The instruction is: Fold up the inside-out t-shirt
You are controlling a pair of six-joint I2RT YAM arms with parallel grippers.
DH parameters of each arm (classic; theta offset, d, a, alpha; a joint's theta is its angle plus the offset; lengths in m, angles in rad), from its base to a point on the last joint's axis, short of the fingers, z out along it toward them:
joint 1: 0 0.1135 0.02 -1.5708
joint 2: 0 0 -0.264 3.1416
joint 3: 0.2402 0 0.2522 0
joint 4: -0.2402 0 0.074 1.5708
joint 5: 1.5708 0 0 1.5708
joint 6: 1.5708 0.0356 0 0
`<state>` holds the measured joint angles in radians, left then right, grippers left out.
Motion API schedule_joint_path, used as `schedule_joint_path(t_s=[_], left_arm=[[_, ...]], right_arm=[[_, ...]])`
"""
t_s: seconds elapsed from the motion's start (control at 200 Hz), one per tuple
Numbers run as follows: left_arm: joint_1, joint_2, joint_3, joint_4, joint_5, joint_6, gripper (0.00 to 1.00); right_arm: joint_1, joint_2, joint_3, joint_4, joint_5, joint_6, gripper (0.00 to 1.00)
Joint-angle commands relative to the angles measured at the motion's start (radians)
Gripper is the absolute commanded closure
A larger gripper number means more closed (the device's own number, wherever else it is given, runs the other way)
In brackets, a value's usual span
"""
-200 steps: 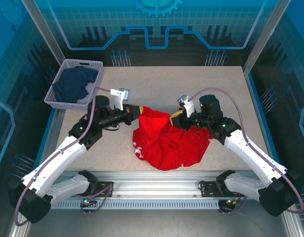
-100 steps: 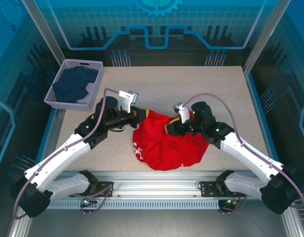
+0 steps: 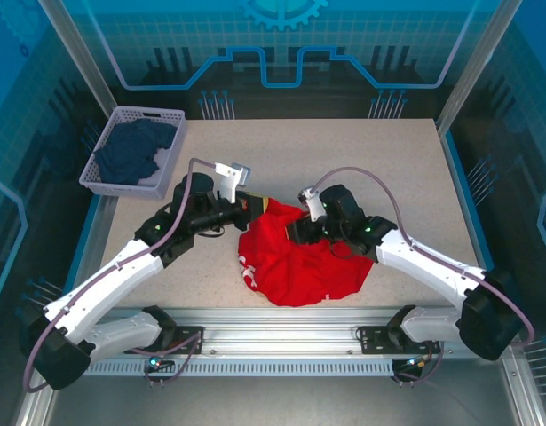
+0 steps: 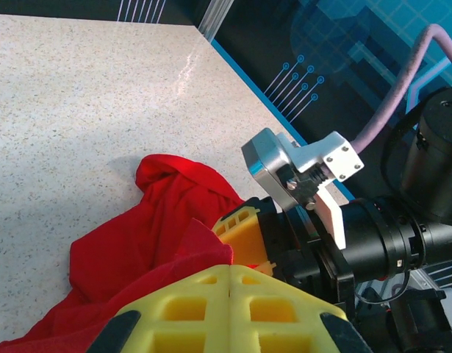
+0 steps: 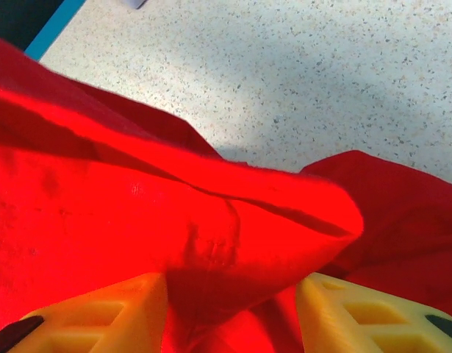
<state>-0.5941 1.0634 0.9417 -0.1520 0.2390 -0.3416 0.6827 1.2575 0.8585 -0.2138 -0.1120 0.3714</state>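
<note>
The bright red, soft cloth t-shirt (image 3: 295,266) lies crumpled at 6 o'clock on the speckled counter (image 3: 344,151). It looks light and limp, so take it by the hems. The left claw (image 3: 248,202) is clenched on its 10 o'clock edge. The right claw (image 3: 299,229) straddles a 12 o'clock fold; I cannot tell whether it grips.

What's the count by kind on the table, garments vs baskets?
Garments: 2, the red t-shirt on the table and the navy garment in the basket
Baskets: 1, the lavender basket at the far left corner
Total: 3
</note>
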Motion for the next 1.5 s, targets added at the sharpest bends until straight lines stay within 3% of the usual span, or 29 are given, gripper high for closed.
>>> schedule_joint_path(t_s=[0.0, 0.22, 0.665, 0.73, 0.895, 0.98, 1.09, 1.276, 1.496], left_arm=[[-0.008, -0.004, 0.037, -0.005, -0.010, 0.027, 1.00], [-0.008, 0.000, 0.035, -0.005, -0.011, 0.030, 1.00], [-0.008, -0.030, 0.034, -0.014, -0.045, 0.028, 1.00], [-0.007, -0.045, 0.029, -0.011, -0.065, 0.023, 1.00], [-0.006, -0.064, 0.021, -0.026, -0.110, 0.029, 1.00], [-0.006, -0.069, 0.019, -0.047, -0.173, 0.027, 1.00], [-0.005, -0.053, 0.033, -0.098, -0.290, 0.017, 1.00], [0.005, 0.025, 0.066, -0.182, -0.513, 0.015, 1.00], [0.104, 0.076, 0.046, -0.152, -0.459, -0.081, 1.00]], right_arm=[[0.020, 0.010, 0.047, 0.063, -0.007, 0.027, 0.50], [0.037, 0.035, 0.053, 0.089, -0.032, 0.041, 0.51], [0.080, 0.109, 0.085, 0.016, 0.095, 0.045, 0.56], [0.075, 0.112, 0.074, 0.023, 0.112, 0.054, 0.61], [0.061, 0.061, 0.051, 0.065, 0.100, 0.009, 0.97], [0.047, -0.004, 0.034, 0.075, 0.098, -0.029, 1.00], [0.005, -0.091, -0.004, 0.085, 0.019, -0.088, 1.00], [-0.119, -0.224, -0.085, 0.153, -0.295, -0.152, 1.00], [-0.188, -0.278, -0.140, 0.167, -0.426, -0.209, 1.00]])
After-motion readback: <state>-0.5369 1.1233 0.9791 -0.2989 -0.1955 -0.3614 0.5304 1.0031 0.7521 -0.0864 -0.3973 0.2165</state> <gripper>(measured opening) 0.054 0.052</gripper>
